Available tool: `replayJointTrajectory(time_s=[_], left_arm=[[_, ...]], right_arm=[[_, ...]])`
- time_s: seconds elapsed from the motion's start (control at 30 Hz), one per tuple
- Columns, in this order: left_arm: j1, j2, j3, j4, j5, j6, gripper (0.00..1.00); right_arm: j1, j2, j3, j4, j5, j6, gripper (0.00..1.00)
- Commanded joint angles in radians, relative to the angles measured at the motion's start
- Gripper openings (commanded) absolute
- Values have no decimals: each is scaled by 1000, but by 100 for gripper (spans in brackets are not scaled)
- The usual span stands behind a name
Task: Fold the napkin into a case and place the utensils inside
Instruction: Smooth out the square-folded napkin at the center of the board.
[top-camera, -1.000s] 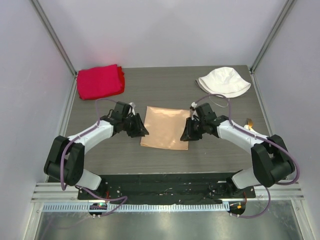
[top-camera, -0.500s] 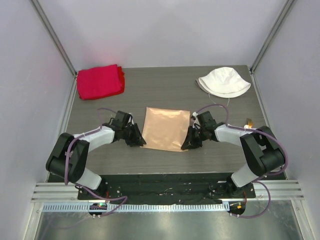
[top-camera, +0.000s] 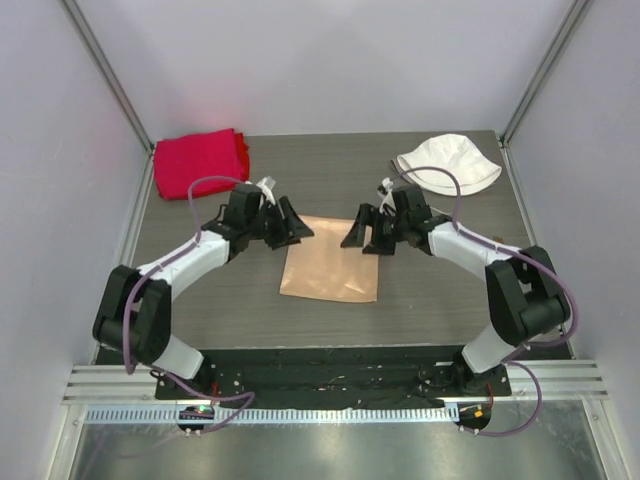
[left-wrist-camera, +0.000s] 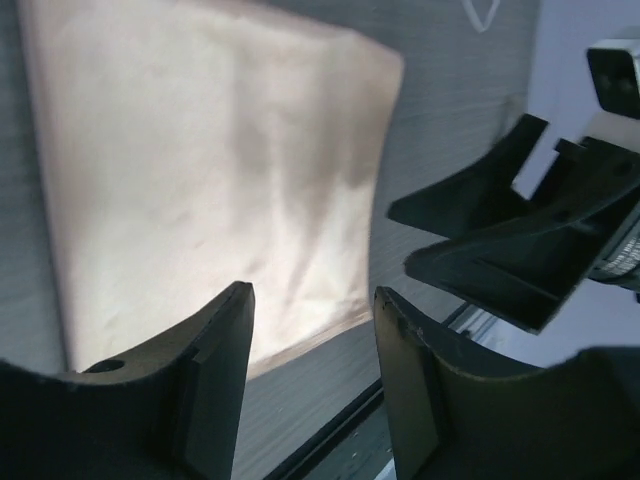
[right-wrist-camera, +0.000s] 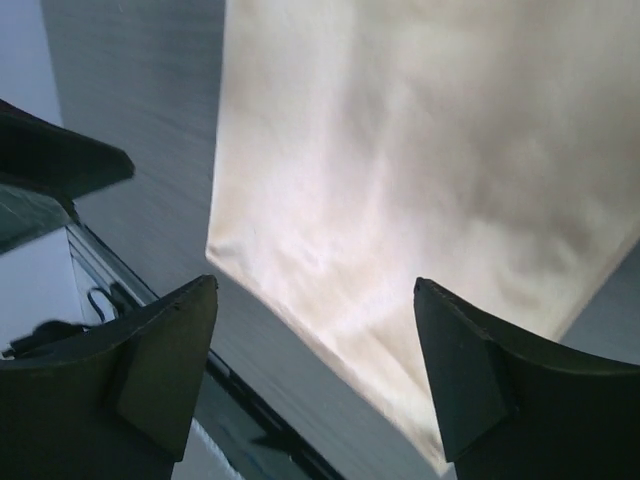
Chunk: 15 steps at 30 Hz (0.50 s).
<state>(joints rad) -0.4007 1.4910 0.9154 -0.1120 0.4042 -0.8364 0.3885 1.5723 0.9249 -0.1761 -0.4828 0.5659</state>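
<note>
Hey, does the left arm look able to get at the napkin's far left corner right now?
Probably yes. The left gripper hovers open right by that corner of the napkin, with nothing between them; the right gripper is at the opposite far corner, apart.

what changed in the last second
The left gripper and right gripper moved from the napkin's sides up to its far corners and opened wide; neither holds anything now. The napkin lies flat in about the same spot. The red cloth and white hat have not moved.
</note>
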Motion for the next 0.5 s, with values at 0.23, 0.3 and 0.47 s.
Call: replayJointTrajectory(time_s=[0.23,0.3,0.47], left_arm=[[58,477,8,874,85,-326,49],[80,521,2,960,68,-360,49],[128,606,-48,1061,67,-402,49]], right_arm=[[-71,357,245,473,-155,146,98],[-106,388,258,490,-172,146,98],[-194,481,190,604,-227,154,98]])
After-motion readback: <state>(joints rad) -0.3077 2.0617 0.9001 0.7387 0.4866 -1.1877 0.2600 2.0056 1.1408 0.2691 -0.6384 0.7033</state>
